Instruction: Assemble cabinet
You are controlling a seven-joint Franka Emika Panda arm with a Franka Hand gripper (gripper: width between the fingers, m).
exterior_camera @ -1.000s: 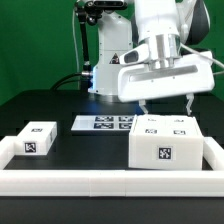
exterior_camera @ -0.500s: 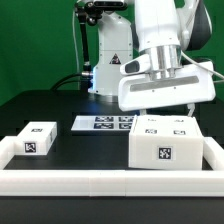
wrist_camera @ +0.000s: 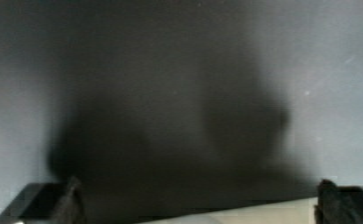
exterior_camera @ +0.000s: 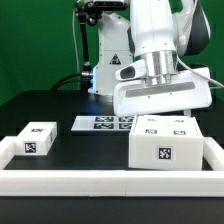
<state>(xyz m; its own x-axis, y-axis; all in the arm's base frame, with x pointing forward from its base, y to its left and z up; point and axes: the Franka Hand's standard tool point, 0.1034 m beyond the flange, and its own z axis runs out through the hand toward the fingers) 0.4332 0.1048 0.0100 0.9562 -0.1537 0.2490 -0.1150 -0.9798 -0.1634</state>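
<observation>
The cabinet body point(exterior_camera: 165, 141), a large white box with tags on its top and front, stands on the black table at the exterior view's right. A smaller white tagged block point(exterior_camera: 35, 140) lies at the exterior view's left. My gripper point(exterior_camera: 163, 111) is just behind the cabinet body, its fingers low near the table, and holds nothing. In the wrist view my gripper point(wrist_camera: 196, 206) is open, with the dark fingertips point(wrist_camera: 53, 203) far apart. Between them there is only a blurred dark surface and a pale strip point(wrist_camera: 249, 214).
The marker board point(exterior_camera: 105, 123) lies flat behind the parts, near the middle. A long low white rail point(exterior_camera: 100, 181) runs along the front and turns up both sides. The robot's base and cables stand at the back.
My gripper has lowered toward the cabinet body and shifted slightly toward the exterior view's left. Its fingers, which showed below the hand, are now hidden behind the cabinet body. The parts have not moved.
</observation>
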